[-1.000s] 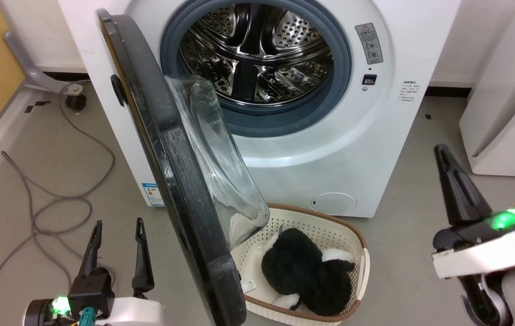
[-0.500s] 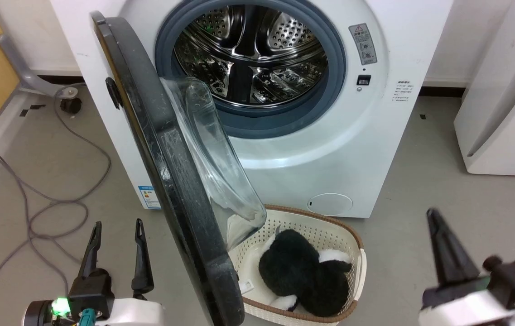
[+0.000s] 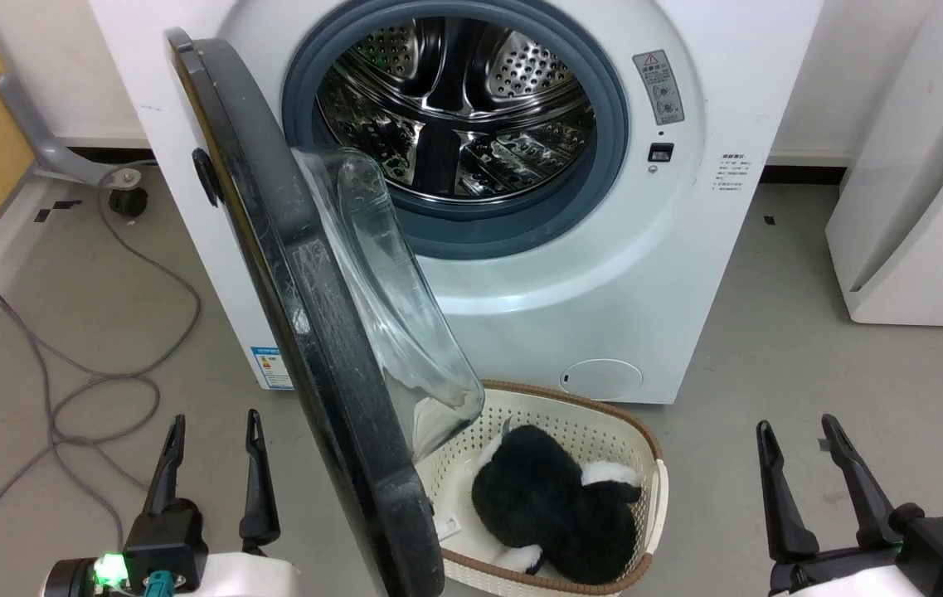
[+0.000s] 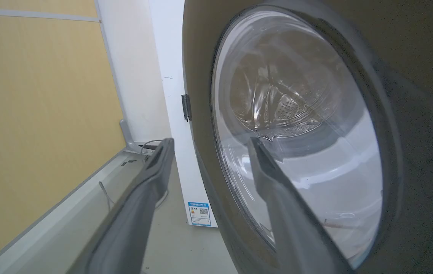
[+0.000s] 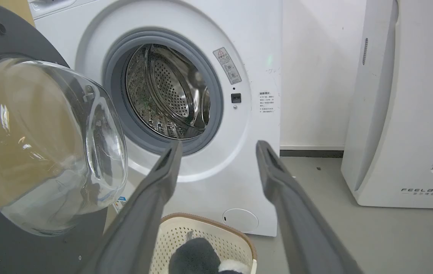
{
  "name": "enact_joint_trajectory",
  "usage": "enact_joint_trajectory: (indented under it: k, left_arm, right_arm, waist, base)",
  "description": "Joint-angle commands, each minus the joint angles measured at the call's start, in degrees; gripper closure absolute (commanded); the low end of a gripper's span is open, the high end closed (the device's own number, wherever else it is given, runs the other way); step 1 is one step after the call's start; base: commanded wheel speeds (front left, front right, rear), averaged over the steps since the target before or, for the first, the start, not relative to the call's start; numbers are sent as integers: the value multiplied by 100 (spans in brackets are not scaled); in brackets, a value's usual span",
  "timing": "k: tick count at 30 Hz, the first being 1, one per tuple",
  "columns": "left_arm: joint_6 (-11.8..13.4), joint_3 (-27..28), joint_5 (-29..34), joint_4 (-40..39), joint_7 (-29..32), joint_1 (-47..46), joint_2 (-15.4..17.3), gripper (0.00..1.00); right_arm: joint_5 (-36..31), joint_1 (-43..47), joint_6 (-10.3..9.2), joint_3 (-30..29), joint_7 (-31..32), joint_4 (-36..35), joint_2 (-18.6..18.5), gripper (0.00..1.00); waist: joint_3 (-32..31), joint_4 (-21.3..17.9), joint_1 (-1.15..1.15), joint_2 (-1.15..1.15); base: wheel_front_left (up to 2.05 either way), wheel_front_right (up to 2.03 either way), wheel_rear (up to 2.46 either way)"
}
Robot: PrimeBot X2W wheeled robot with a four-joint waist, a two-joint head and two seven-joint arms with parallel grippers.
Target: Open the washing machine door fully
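Observation:
The washing machine door is a big glossy black disc with a bulging clear glass bowl. It stands swung out toward me on its left hinge, edge-on in the head view, leaving the steel drum exposed. The door's outer face is close in the left wrist view, its inner side in the right wrist view. My left gripper is open at the lower left, just left of the door, holding nothing. My right gripper is open at the lower right, well clear of the door.
A cream basket holding a black and white plush toy sits on the floor under the door's lower edge. A white air purifier stands at the right. A grey cable loops on the floor at left.
My right arm has dropped from the mid right to the lower right corner and turned, so both open fingers now point up. The view shifted slightly. Door and left gripper look unchanged.

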Motion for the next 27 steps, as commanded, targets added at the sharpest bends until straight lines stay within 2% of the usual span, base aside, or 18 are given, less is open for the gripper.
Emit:
enact_joint_trajectory:
  k: [1,4,6,7,11,18,22,23,27]
  left_arm:
    - [-30,30,-1,13,-32,61,-13,0]
    - [-26,60,-3,22,-32,66,-16,0]
    - [-27,90,-3,-19,-32,55,-12,78]
    - [-22,115,-4,-63,-32,44,-9,100]
    - [59,281,29,-585,-32,-173,19,100]
    - [-29,190,75,-1488,-32,-577,82,100]
    - [-117,-118,134,-2038,-32,-749,58,100]
    - [-214,-463,207,-2353,-32,-835,45,100]
    - [-334,-908,288,-2614,-32,-906,45,100]
  right_arm:
    - [43,88,5,-8,-25,-25,37,0]
    - [79,100,5,-28,-25,-19,40,0]
    - [65,102,5,-32,-25,-8,40,0]
    - [50,101,5,-28,-25,-5,41,0]
    - [24,105,5,-50,-25,-13,41,0]
    - [-21,99,5,1,-25,-2,42,0]
    - [-11,110,5,14,-25,0,42,0]
    - [1,125,5,19,-25,-4,42,0]
    - [10,143,5,33,-25,-10,42,0]
  waist:
    - [-6,3,0,0]
    - [-18,6,0,0]
    - [-27,6,0,0]
    - [-29,6,0,0]
    - [-37,42,0,0]
    - [-54,51,0,0]
    - [-71,48,0,0]
    - [-79,47,0,0]
    - [-88,46,0,0]
  base:
    - [0,0,0]
    - [0,0,0]
    - [0,0,0]
    - [0,0,0]
    - [0,0,0]
    - [0,0,0]
    - [0,0,0]
    - [0,0,0]
    - [0,0,0]
